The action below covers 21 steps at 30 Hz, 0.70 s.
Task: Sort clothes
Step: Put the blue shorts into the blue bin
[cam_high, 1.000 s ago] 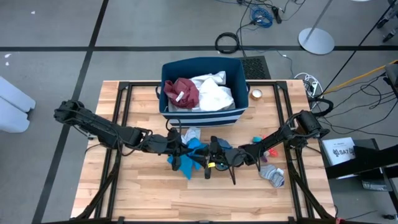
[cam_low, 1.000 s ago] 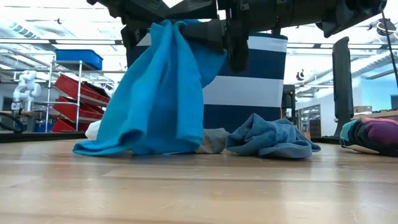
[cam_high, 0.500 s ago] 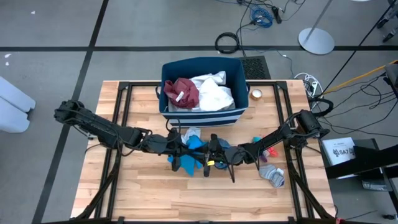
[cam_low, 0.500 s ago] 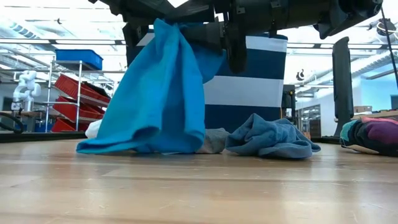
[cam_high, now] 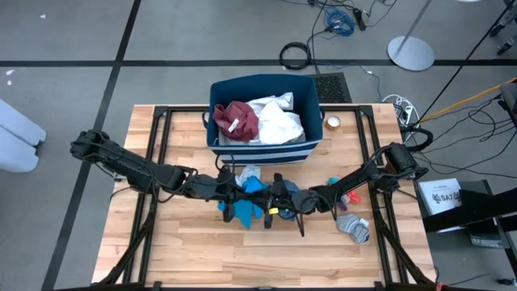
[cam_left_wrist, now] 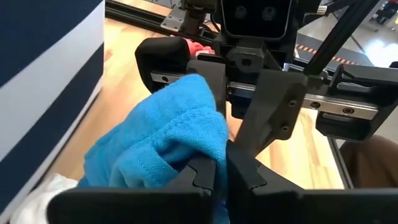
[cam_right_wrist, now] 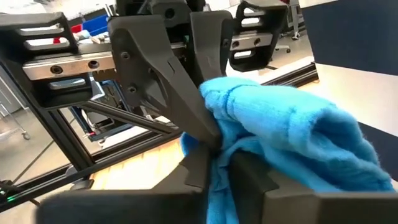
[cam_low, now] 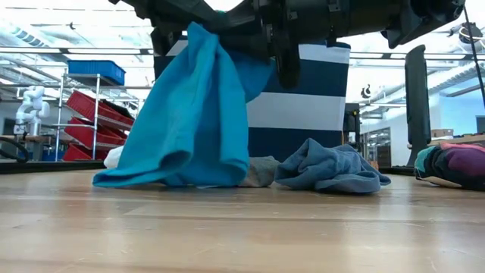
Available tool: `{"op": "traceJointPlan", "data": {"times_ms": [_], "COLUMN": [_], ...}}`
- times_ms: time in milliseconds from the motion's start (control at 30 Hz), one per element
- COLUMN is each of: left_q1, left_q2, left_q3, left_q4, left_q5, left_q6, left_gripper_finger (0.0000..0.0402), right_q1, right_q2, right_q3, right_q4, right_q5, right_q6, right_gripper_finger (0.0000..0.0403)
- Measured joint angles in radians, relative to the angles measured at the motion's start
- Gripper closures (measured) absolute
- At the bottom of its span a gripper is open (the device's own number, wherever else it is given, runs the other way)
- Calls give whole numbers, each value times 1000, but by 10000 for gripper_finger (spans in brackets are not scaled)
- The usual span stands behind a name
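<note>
Step in hand, as judged: both arms held one bright blue garment at frame centre of the high view, just below the navy striped bin. Left gripper was closed on the cloth; its wrist view showed the fingers pinched together with blue fabric between them. Right gripper was likewise clamped on the same piece, blue cloth bunched between its fingers. In the low view the garment hung from the grippers at the top of the frame as a broad drape, its lower hem resting on the wooden table.

Sorted so far: a maroon garment and a white garment lay inside the bin. Still on the table: a duller blue piece at lower centre-right, a grey piece beside it, grey socks at right.

Next move, by judgement: lift until the hem clears the table, then carry over the bin's rim.

Materials: the blue cloth looked like soft knit, ribbed along a seam, limp and folding; the bin stiff-walled fabric.
</note>
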<state>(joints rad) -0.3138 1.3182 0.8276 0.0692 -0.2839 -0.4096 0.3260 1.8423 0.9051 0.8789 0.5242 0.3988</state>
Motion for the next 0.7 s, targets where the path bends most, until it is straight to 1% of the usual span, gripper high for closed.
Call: {"op": "traceJointPlan", "data": {"times_ms": [67,133,333,433,533,700], "left_q1": [-1,-2,-2,2,4,6], "left_q2": [0,0,0,-4,-24,-85], "left_q3": [0,0,0,0,0,0], "left_q4": [0,-1,-4,-12,-46,-185], "left_q5": [-5,-5,-5,-5,-5,-5], "left_q6": [14,25,30,27,26,19], "left_gripper_finger": [369,354,293,270,260,258], "right_q1": [0,0,-1,-1,0,0], "right_q2": [0,0,0,0,0,0], "right_q3": [0,0,0,0,0,0], "right_q4": [-8,-17,-23,-26,-27,-30], "right_q5": [1,2,2,2,2,1], "right_q6": [0,0,0,0,0,0], "right_gripper_finger": [385,397,400,401,401,402]}}
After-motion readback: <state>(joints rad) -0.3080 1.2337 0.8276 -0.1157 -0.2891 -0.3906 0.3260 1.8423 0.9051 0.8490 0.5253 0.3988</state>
